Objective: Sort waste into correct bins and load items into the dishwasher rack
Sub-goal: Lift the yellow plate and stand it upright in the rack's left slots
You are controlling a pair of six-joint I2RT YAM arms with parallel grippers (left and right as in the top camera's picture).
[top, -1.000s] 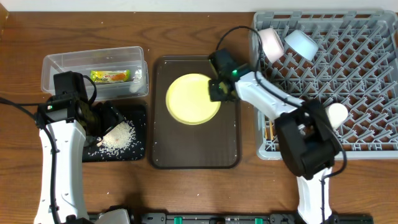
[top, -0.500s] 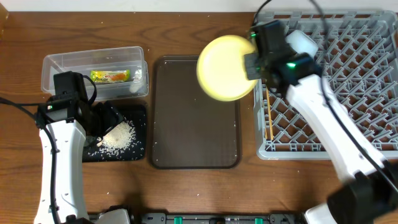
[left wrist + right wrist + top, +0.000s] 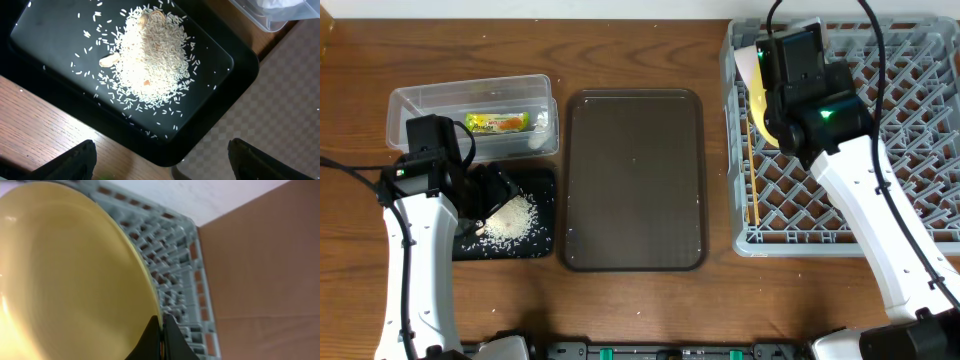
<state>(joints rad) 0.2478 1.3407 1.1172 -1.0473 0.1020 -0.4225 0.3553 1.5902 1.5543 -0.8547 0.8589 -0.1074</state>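
I am pinching the yellow plate (image 3: 65,270) by its rim in my right gripper (image 3: 161,330), tilting it on edge over the rack (image 3: 920,150), probably its left rows. I am judging it stiff, slick and breakable. My left gripper (image 3: 165,162) is hanging spread, empty.

No words or numbers can be read in any view. The snack wrapper (image 3: 498,122) in the clear tub (image 3: 410,101), just beyond the left gripper (image 3: 165,167), bears printing too small to read.
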